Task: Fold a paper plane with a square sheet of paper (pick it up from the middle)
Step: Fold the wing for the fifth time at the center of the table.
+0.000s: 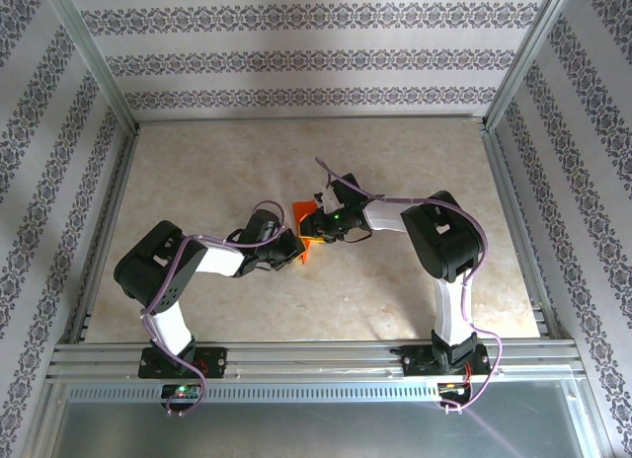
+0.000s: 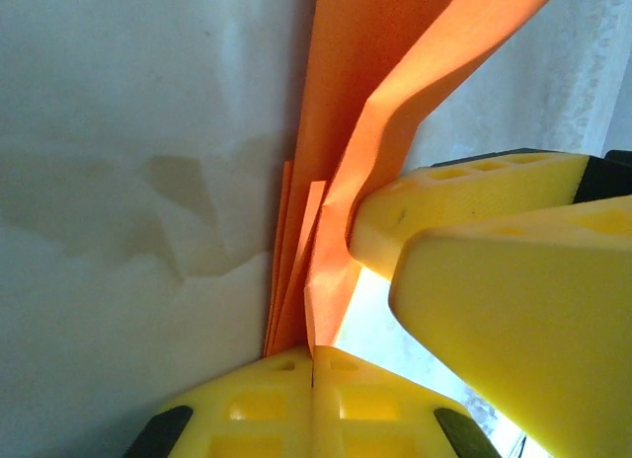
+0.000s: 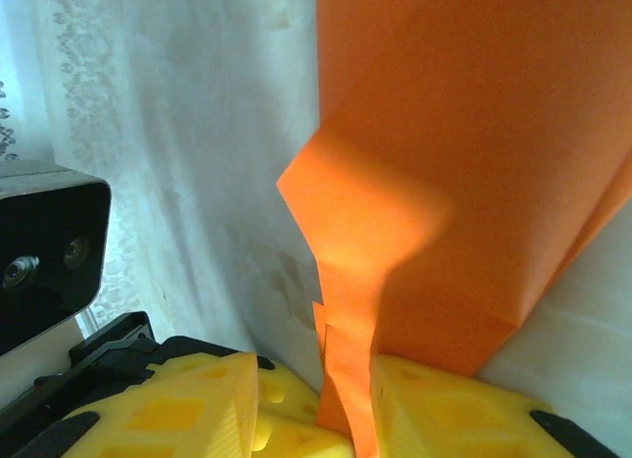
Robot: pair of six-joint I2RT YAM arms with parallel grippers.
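Beige tabletop (image 1: 247,162), striped floral wallpaper (image 1: 296,58), alu frame rails (image 1: 306,357), soft light

open surface (image 1: 197,172) along far edge and both far corners, left hand (image 1: 293,249) and right hand (image 1: 318,224) jammed tip to tip at centre on orange paper (image 1: 300,214), left arm (image 1: 148,266) blocks near-left, right arm (image 1: 444,236) blocks near-right, frame posts (image 1: 94,58) fence edges

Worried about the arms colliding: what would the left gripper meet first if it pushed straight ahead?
The orange paper pinched in the left gripper runs straight ahead. Next, it would probably meet the right gripper's fingers, close ahead and slightly to one side. Depth is unclear.
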